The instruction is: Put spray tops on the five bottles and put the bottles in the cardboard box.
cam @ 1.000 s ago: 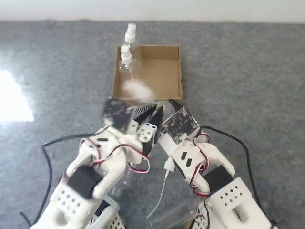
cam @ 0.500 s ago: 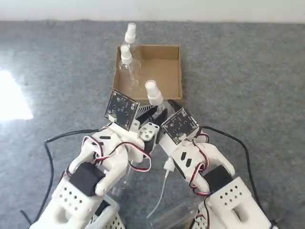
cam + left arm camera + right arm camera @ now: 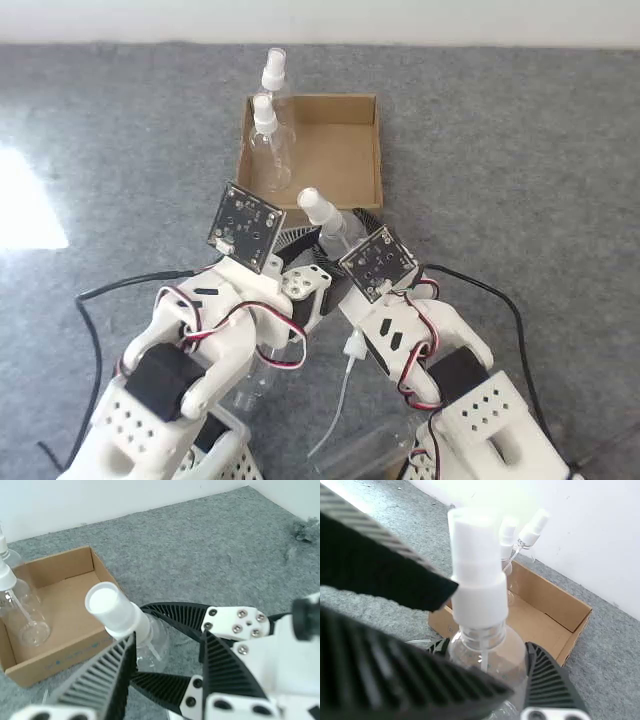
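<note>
1. The right gripper is grasping the clear bottle by its round body, with one black finger on each side of it. It is holding the bottle tilted, with the top leaning toward the side of the left arm.
2. A white spray top is sitting on the neck of this bottle, just past the right gripper's fingertips.
3. The left gripper is opening, with its jaws wide apart around the bottle's neck. The tip of one finger is lying against the collar of the spray top, and the other finger is apart from the bottle.
4. The cardboard box is lying just ahead of both grippers on the grey carpet, with its open side up.
5. A second bottle, with a spray top on it, is standing inside the box, straight ahead of the left gripper.
6. A third bottle, also with a spray top, is standing farther from the left gripper, at the far corner of the box. I cannot tell if it is inside the box or just behind its wall.
</note>
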Robot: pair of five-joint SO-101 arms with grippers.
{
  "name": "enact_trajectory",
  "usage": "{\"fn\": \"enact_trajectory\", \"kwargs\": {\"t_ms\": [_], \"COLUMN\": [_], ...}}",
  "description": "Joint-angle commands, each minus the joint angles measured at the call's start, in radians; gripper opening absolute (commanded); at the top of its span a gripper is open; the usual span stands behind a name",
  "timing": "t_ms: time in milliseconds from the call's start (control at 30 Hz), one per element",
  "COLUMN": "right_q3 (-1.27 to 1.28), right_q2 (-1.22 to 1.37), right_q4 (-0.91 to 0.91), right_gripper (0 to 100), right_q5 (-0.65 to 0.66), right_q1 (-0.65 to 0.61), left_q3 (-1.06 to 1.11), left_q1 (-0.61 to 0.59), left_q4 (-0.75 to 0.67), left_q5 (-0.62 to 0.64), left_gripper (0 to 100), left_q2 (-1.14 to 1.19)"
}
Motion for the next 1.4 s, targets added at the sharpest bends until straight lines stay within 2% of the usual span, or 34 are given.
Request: {"fn": "enact_trajectory", "kwargs": {"t_ms": [0, 133, 233, 433, 667, 933, 1200, 1367], "right_q3": [-0.014, -0.015, -0.018, -0.018, -0.018, -0.018, -0.015, -0.015], "right_q2": [-0.041, -0.041, -0.041, -0.041, -0.041, -0.041, -0.041, -0.041], "right_q4": [-0.013, -0.024, -0.024, -0.022, -0.021, -0.021, -0.024, -0.018], "right_gripper": [8.7, 8.7, 8.6, 8.6, 8.6, 8.6, 8.6, 8.6], "right_q5": [0.008, 0.000, -0.052, -0.061, -0.063, -0.069, -0.069, -0.071], "right_q1": [0.021, 0.047, 0.048, 0.048, 0.047, 0.042, 0.047, 0.045], "left_q3": [-0.090, -0.113, -0.120, -0.067, 0.087, 0.147, 0.147, 0.151], "left_q1": [-0.034, -0.118, -0.152, -0.153, -0.155, -0.163, -0.384, -0.528], "left_q4": [0.040, 0.041, 0.041, 0.028, -0.087, -0.143, -0.222, -0.201], "left_q5": [-0.008, -0.008, -0.008, -0.005, -0.003, -0.005, 0.000, -0.003], "left_gripper": [20, 20, 20, 20, 20, 20, 20, 20], "left_q2": [0.003, 0.003, -0.008, -0.153, -0.365, -0.439, -0.440, -0.442]}}
